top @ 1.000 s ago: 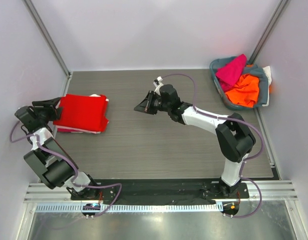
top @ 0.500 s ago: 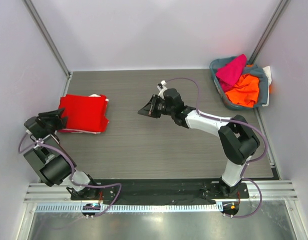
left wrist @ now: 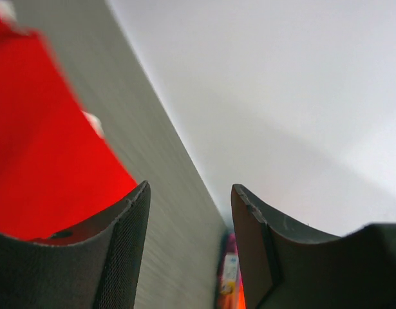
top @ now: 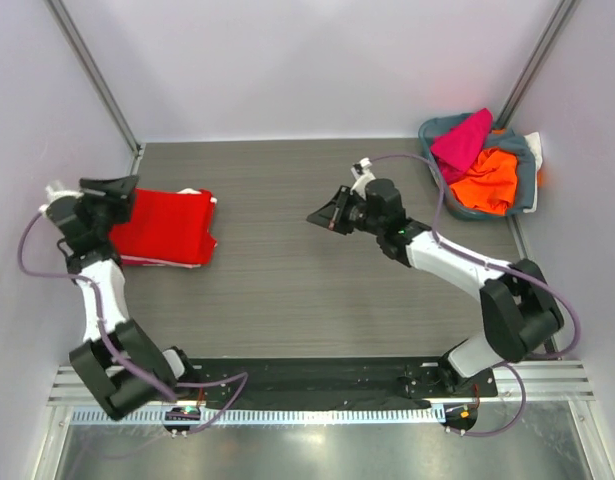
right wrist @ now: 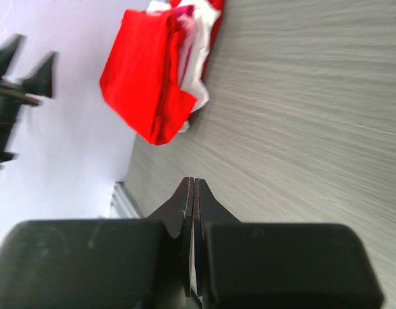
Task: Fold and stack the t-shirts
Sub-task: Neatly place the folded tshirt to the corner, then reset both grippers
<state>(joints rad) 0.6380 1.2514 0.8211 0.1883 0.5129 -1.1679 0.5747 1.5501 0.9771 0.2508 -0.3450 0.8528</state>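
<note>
overhead, the left hand (top: 115,190) hovers at the left edge of the folded red t-shirt (top: 167,228), which tops a small stack at the left of the counter (top: 287,290); the right hand (top: 332,212) hangs over the middle of the counter, well apart from both the stack and the basket (top: 527,180) in the far right corner; in the basket i count one magenta t-shirt (top: 462,140), one orange t-shirt (top: 487,182) and a strip of white cloth (top: 534,148) at the rim, so at least three wait unfolded; from the left wrist, the fingers (left wrist: 117,251) stand spread with nothing between them, red cloth below and to the left; from the right wrist, the fingers (right wrist: 178,209) are pressed together on nothing, and the stack shows red over a white layer (right wrist: 199,71) and a pink edge; how many layers, i cannot tell; the shirts look light, soft and limp, likely to sag if lifted by one point, so i judge the next is best pinched at a shoulder or hem, then spread flat by both hands at the corners
</note>
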